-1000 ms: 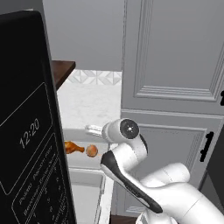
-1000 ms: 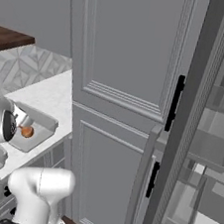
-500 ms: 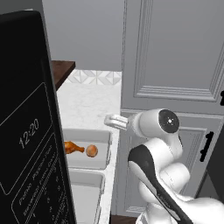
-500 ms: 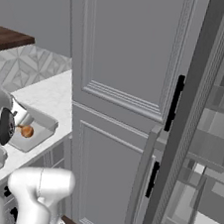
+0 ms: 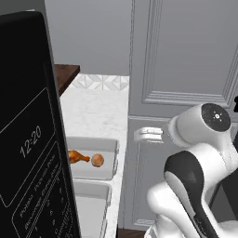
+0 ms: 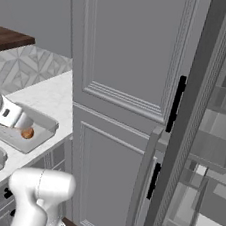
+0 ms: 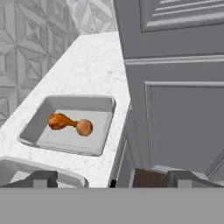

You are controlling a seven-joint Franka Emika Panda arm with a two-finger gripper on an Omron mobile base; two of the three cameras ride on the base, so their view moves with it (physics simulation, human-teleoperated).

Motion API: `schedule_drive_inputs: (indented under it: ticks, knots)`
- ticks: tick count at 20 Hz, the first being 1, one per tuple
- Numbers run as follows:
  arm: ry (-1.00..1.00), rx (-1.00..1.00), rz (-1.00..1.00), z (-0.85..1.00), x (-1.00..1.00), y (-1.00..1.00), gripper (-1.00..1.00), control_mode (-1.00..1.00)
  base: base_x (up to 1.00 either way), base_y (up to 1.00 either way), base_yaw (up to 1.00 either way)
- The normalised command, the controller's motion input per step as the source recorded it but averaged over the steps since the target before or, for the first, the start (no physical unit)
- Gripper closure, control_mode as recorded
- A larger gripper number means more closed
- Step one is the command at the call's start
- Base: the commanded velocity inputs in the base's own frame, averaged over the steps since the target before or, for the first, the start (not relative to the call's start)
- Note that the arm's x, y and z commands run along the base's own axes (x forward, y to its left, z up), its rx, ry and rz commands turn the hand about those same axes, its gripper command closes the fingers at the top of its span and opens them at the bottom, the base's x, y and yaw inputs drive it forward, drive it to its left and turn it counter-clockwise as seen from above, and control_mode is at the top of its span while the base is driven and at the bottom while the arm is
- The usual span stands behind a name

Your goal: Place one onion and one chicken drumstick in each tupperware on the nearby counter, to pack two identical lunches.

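On the white marble counter (image 5: 97, 111) stands a light-grey tupperware (image 7: 103, 105) holding one chicken drumstick (image 7: 59, 121) and one onion (image 7: 84, 127) side by side. Both also show in the left base view, drumstick (image 5: 78, 156) and onion (image 5: 97, 160). A second tupperware (image 5: 90, 204) sits just nearer, and what I see of its inside is bare; its rim (image 7: 26, 168) shows at the hand view's lower left. My gripper (image 7: 113, 178) hangs open and empty, off the counter's front edge, right of the filled container (image 6: 43, 123).
A black microwave (image 5: 28, 139) with a clock display blocks the left. Tall grey cabinet doors (image 5: 186, 69) with black handles (image 6: 176, 103) stand right of the counter. A dark wooden shelf (image 6: 9, 38) and patterned tiles (image 7: 35, 43) are behind. Glass shelves (image 6: 216, 149) lie far right.
The arm has swung to the right, carrying the open hand back from over the filled tupperware to beyond the counter's edge. The food has not moved.
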Motion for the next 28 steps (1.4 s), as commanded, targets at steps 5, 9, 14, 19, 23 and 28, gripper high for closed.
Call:
schedule_drive_inputs:
  ticks: [5,9,14,19,23,28]
  knots:
    - [0.0,-0.1,0.01,-0.07,-0.69,-0.84,-1.0,-1.0,0.0,0.0,0.0]
    - [-0.07,-0.11,0.0,-0.4,-0.06,-0.49,-1.0,-1.0,0.0,0.0,0.0]
    - [-0.05,-0.02,0.0,-0.24,0.01,-0.36,-1.0,-1.0,0.0,0.0,0.0]
    - [0.0,-0.01,0.0,-0.04,-0.05,0.03,-1.0,1.0,-0.13,0.03,-0.01]
    - [0.0,0.0,0.0,0.0,0.0,0.0,-1.0,1.0,-0.98,0.06,-0.03]
    - [0.0,0.0,0.0,0.0,0.0,0.0,-1.0,1.0,-1.0,-0.05,-0.03]
